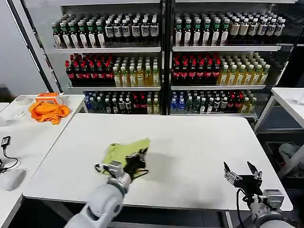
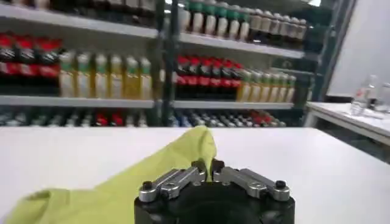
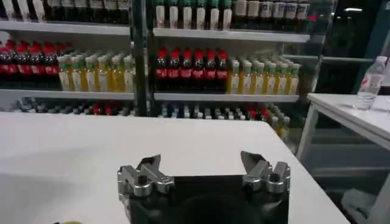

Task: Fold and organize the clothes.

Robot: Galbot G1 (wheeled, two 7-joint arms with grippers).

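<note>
The clothes, a lime-green T-shirt (image 1: 124, 150), hang from my left gripper over the white table (image 1: 190, 142) left of centre. My left gripper (image 1: 137, 159) sits at the shirt's near right edge, shut on a fold of the green cloth. In the left wrist view the T-shirt (image 2: 152, 176) rises in a peak from the pinch of the left gripper (image 2: 208, 167). My right gripper (image 1: 242, 170) hovers open over the table's near right corner, well away from the shirt. In the right wrist view the right gripper (image 3: 202, 164) holds nothing, with bare table beyond its spread fingers.
Shelves of bottles (image 1: 161, 61) stand behind the table. A side table (image 1: 28, 137) on the left holds an orange cloth (image 1: 47, 111), a tape roll (image 1: 21, 100) and a cable. Another white table (image 1: 289, 102) stands at the right.
</note>
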